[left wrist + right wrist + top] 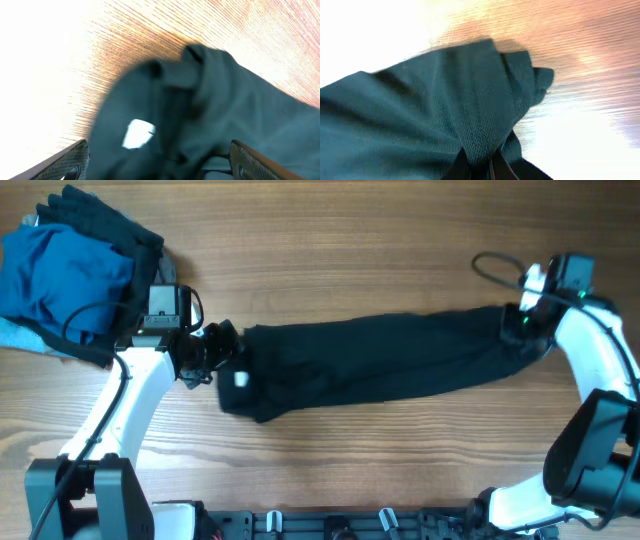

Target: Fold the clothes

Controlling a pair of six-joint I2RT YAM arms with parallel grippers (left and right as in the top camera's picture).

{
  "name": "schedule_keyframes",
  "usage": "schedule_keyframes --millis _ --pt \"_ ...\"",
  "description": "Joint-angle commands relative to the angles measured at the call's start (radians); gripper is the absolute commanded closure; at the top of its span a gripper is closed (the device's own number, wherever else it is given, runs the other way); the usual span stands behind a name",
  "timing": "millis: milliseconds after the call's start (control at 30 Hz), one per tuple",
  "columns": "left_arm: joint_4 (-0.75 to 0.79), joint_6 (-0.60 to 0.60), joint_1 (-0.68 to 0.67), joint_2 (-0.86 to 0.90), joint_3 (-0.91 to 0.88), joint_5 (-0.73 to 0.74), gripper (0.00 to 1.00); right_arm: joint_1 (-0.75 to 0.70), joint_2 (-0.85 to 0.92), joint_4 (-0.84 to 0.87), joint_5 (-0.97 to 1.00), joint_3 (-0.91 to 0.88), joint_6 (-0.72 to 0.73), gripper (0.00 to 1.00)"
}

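Overhead view: a wooden table with long, streaky brown grain fills the frame, and nothing of the room shows beyond it. A black shirt lies across the middle in a long, rumpled band. It is matte and soft, and broader at its left end, where a small white mark sits. The left gripper is at that left end and the right gripper is at the narrow right end. In the far left corner is a pile: a blue garment with smooth folds, a black garment behind it, and a pale grey-blue piece at the edge. A thin black cable loops above the table from the right arm.

Left wrist view: the picture is blurred and half washed out by glare. The dark, textured fingers stand wide apart at the bottom corners. The bunched shirt and its white patch lie between them, and no grip shows.

Right wrist view: the fingers are pinched close together on a fold of the shirt. The fabric is a fine mesh knit that fans upward into a pointed corner over the bright wood.
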Motion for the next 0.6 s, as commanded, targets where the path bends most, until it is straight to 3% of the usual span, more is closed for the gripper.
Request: schedule_keyframes --millis 0,167,567 --pt "0.0 0.012 0.001 0.01 0.006 -0.006 0.11 0.012 0.003 -0.057 -0.035 0.059 0.019 0.96" --pt "0.0 0.012 0.001 0.01 0.006 -0.006 0.11 0.096 0.003 -0.109 -0.135 0.059 0.047 0.96" --pt "-0.004 0.012 0.001 0.01 0.006 -0.006 0.11 0.48 0.014 -0.132 -0.14 0.045 0.209 0.96"
